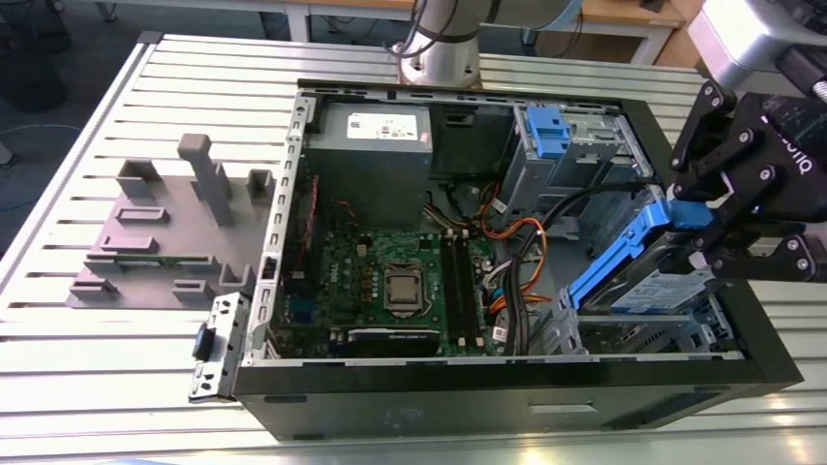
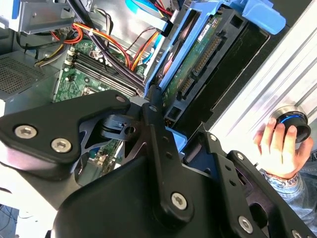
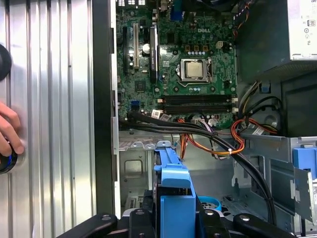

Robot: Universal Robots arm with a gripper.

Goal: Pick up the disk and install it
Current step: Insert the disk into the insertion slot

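- The grey slotted holder (image 1: 162, 228) is sitting on the ribbed metal table (image 1: 77, 349) at the exterior view's left, well apart from my work.
- The open computer case (image 1: 517, 392) is lying on its side in the middle of the table, showing the green motherboard (image 1: 387, 286) with its processor socket, the grey power supply (image 1: 375, 145) beyond it, and a loose bundle of orange and black cables (image 1: 517, 242) running toward the drive bays.
- A blue plastic bracket (image 1: 549, 131) is sitting fixed on the grey metal drive bay (image 1: 582, 160) at the far corner of the case.
- I am holding the disk (image 1: 653, 286) tilted, its blue rail (image 1: 621, 254) slanting down into the lower bay at the case's near corner on the exterior view's right; its labelled face is turned up and it is not yet lying flat.
- My end effector (image 1: 704, 232) is clenched on the upper end of the disk, black fingers pressing on either side of the blue caddy.
- In the second wrist view the disk's circuit-board underside (image 2: 198, 62) and connector are facing the camera, just beyond my black linkage.
- In the same view a person's hand (image 2: 280, 146) is resting on a round knob (image 2: 292, 121) on the table outside the case.
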